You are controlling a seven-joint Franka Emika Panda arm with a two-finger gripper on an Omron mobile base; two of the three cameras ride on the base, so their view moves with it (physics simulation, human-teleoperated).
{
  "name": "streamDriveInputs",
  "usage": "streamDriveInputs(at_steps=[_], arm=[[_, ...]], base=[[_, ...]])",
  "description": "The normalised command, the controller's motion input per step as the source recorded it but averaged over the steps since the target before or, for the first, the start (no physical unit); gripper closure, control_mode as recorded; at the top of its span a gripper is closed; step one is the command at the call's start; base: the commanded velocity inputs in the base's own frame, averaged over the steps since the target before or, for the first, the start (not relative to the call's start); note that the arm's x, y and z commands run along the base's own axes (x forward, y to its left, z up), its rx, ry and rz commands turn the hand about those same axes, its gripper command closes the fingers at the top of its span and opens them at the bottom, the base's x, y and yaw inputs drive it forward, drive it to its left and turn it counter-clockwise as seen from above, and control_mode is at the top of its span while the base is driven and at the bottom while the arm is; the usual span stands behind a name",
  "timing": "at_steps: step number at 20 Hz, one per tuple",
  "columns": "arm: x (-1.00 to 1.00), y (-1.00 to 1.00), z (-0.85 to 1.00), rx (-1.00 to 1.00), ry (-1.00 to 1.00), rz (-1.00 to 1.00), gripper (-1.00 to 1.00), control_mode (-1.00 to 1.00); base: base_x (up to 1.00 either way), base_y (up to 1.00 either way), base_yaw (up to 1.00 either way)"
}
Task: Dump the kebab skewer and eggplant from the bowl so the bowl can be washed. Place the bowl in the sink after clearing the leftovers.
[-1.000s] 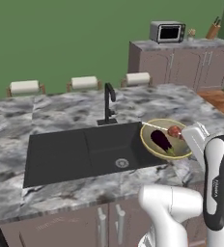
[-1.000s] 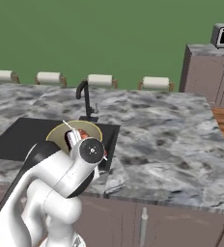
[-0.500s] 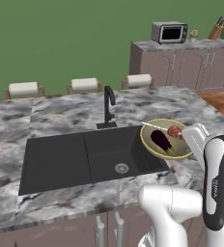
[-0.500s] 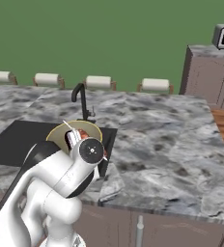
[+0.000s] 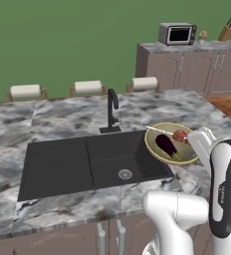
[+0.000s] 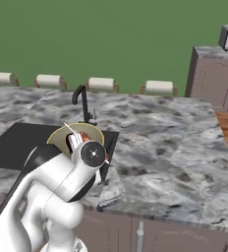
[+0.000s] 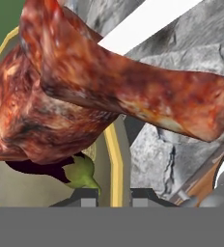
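Observation:
The yellowish bowl (image 5: 158,149) hangs over the right end of the black sink (image 5: 62,167), next to the marble counter. Inside lie the dark eggplant (image 5: 166,146) and the kebab skewer (image 5: 179,135), whose pale stick points towards the faucet (image 5: 111,107). My gripper (image 5: 192,143) is at the bowl's right rim, shut on it. In the hand view the reddish meat chunks (image 7: 99,91) loom close. Below them show the eggplant's green stem (image 7: 80,173) and the bowl rim (image 7: 115,159), which runs down between my gripper's (image 7: 115,201) tips. From the right base view the bowl (image 6: 59,137) peeks out behind my arm.
Four paper towel rolls (image 5: 87,87) stand along the counter's far edge. A cabinet at the back right carries a microwave (image 5: 177,34) and a knife block (image 5: 225,31). Marble counter (image 6: 170,147) stretches to the right of the sink.
The whole picture has shifted slightly, so the camera moved a little. The bowl stays in my grip at the same place relative to the arm.

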Motion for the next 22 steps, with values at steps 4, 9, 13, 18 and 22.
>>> streamDriveInputs(at_steps=[4,9,13,18,22], arm=[[0.14,-0.01,0.0,0.0,0.0,0.0,1.0,-1.0],[0.59,0.0,0.0,0.0,0.0,-0.01,1.0,-1.0],[0.46,-0.04,0.0,0.0,0.0,0.0,1.0,-1.0],[0.2,0.0,0.0,-0.02,0.0,0.0,1.0,-1.0],[0.13,0.06,-0.02,-0.01,0.02,0.0,1.0,-1.0]], base=[[0.41,-0.14,-0.01],[0.0,0.0,0.0],[0.0,0.0,0.0],[0.0,0.0,0.0],[0.0,0.0,0.0]])
